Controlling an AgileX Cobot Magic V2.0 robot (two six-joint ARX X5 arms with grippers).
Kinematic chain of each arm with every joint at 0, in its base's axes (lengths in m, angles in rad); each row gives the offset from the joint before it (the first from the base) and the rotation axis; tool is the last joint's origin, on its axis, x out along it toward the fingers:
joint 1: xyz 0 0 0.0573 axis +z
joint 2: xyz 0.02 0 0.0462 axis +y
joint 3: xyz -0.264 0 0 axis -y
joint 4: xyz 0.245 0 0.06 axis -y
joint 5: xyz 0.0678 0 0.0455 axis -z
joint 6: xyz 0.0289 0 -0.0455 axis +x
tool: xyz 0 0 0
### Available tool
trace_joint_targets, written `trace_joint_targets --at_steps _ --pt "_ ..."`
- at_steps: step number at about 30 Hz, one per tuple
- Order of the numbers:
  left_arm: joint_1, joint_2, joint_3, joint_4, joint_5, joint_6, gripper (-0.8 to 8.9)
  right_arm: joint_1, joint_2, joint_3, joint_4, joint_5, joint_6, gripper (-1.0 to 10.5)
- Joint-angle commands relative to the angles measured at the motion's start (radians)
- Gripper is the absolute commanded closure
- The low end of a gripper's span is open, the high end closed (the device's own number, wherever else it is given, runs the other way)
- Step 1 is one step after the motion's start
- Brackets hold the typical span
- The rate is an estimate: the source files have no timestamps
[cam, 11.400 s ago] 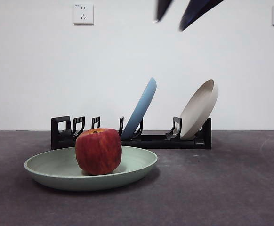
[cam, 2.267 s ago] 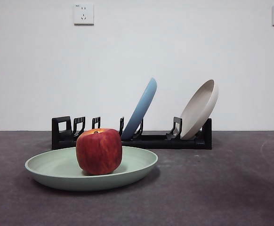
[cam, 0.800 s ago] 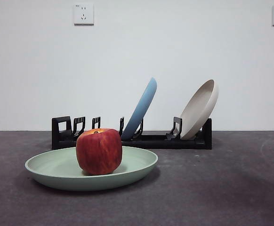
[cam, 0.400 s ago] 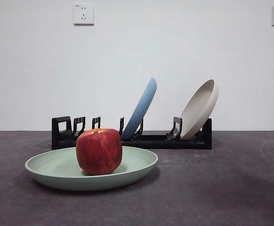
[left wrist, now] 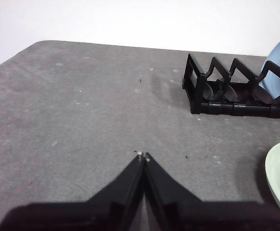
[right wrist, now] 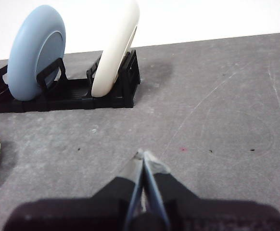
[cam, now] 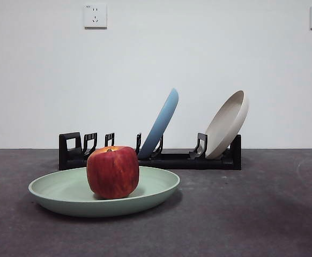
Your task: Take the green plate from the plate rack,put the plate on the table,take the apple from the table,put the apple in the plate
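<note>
White wall with two sockets stands behind the dark grey, matte, speckled surface (cam: 263, 214).

Left side of the front view: the wide, shallow, pale mint-green plate (cam: 59, 195) lies flat on the surface, in front of the rack and apart from it. The blocky red apple with a yellow-orange patch at its stem (cam: 113, 172) sits upright inside the plate, roughly at its middle. On this evidence both placements are judged complete.

Behind: the long, low black plastic plate rack with upright prongs (cam: 175, 159). Its left slots are vacant. The light blue round plate (cam: 160, 124) leans in a middle slot; the beige round plate (cam: 227, 124) leans at the right end.

Left gripper (left wrist: 143, 156): jaws closed tip to tip, holding nothing, low over bare surface, well apart from the rack end and from the green plate's edge seen in the left wrist view. Right gripper (right wrist: 143, 155): jaws likewise closed and empty, over bare surface, apart from the beige plate's end of the rack. Neither appears in the front view.

Handling judgement: the apple looks firm, smooth-skinned and moderately heavy; its flattish sides offer the best hold, across the widest part. The plate appears stiff and light, probably plastic, though material cannot be confirmed; the thin raised rim is the only practical hold, and a matte finish should limit slip.
</note>
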Motion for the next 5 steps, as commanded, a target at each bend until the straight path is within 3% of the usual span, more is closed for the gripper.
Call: trace_joint_targets --at_steps 1,5 --pt "0.003 -0.003 -0.014 0.003 0.008 -0.004 8.17 0.001 -0.004 -0.01 -0.009 0.002 -0.007 9.6" --pt "0.003 -0.003 -0.014 0.003 0.008 -0.004 8.17 0.001 -0.004 -0.01 -0.009 0.002 -0.007 9.6"
